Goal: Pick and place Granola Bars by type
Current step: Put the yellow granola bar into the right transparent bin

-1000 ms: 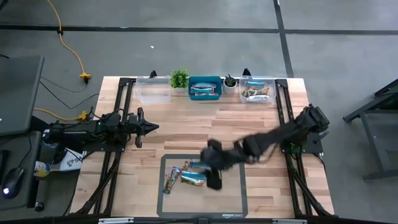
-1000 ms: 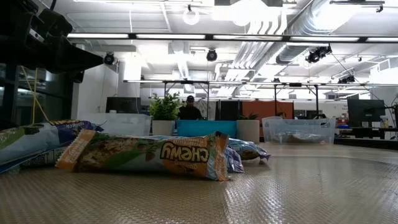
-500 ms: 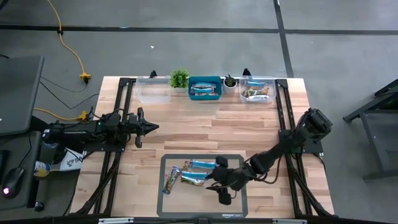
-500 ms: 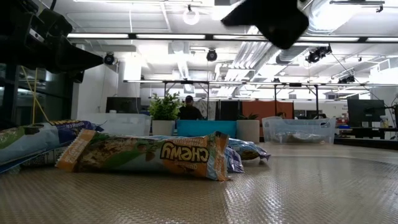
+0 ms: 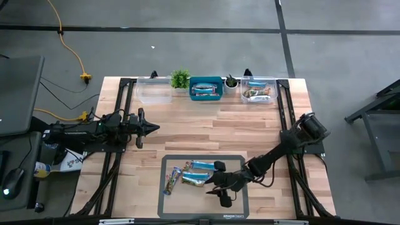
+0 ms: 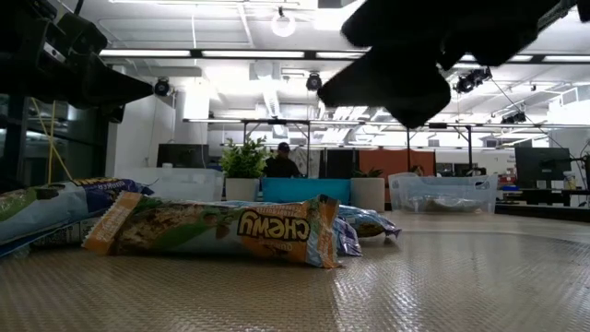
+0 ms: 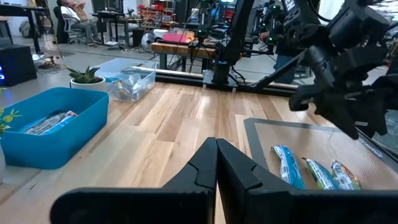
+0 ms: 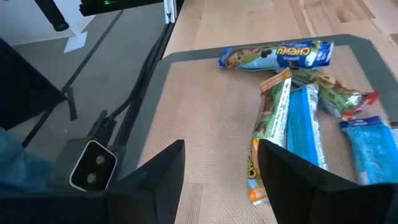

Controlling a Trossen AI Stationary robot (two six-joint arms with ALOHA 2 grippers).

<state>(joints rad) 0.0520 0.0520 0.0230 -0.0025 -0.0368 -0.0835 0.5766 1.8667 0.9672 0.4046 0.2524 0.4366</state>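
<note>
The right gripper (image 5: 220,185) hangs over the grey mat (image 5: 234,203) with its fingers apart and nothing between them, just beside the small heap of granola bars (image 5: 187,175) that lies on the mat's left part. To do the pick well, it should choose one bar at the edge of the heap, turn the fingers across the narrow side of the wrapper, and come down straight, because the bars overlap and a neighbour may be dragged along. The mat's right part is free for approach. The bins (image 5: 205,88) stand at the far edge, with small plants (image 5: 180,79) between them. The left gripper (image 5: 150,128) waits with fingers closed, well apart over the wood.
</note>
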